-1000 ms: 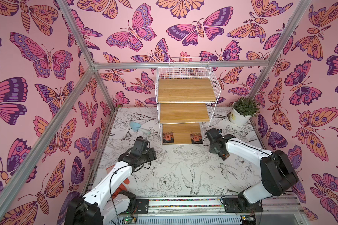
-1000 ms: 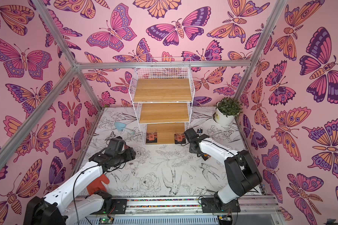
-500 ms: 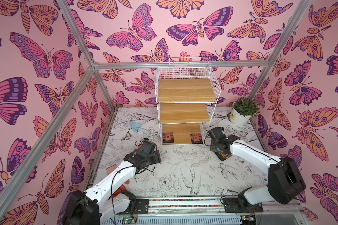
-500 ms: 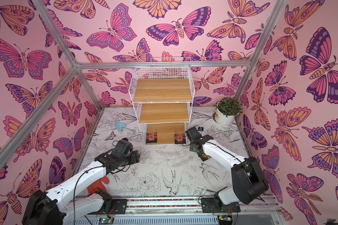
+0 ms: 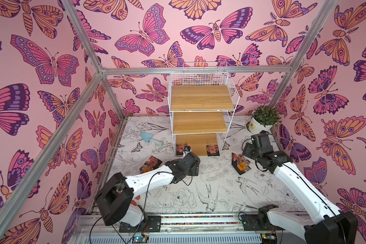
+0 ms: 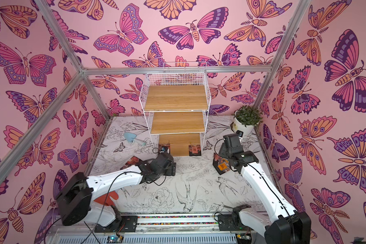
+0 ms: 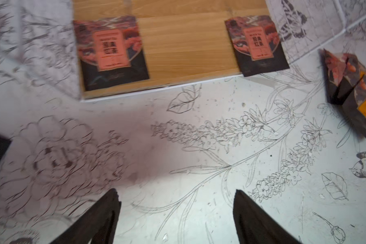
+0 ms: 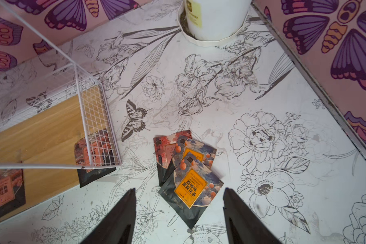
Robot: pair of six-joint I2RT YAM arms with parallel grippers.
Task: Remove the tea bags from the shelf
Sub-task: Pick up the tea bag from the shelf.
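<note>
The shelf (image 5: 201, 99) stands at the back middle. Two reddish tea bags (image 7: 112, 50) (image 7: 257, 45) lie on the front corners of its bottom board (image 7: 186, 42); the upper boards are bare. My left gripper (image 7: 175, 190) is open and empty, hovering over the mat just in front of that board. My right gripper (image 8: 179, 188) is open above a pile of three tea bags (image 8: 188, 173) on the mat, right of the shelf, touching none of them. Another pile of tea bags (image 5: 150, 166) lies on the mat to the left, behind my left arm.
A white plant pot (image 5: 259, 126) stands at the back right, close behind my right arm. A light blue scoop (image 5: 151, 138) lies left of the shelf. An orange object (image 6: 107, 197) sits under my left arm. Pink walls and metal posts enclose the mat.
My right arm pulled away from the shelf's right corner and swung right, uncovering the pile of tea bags, and its jaws opened. My left arm moved from the left toward the bottom board.
</note>
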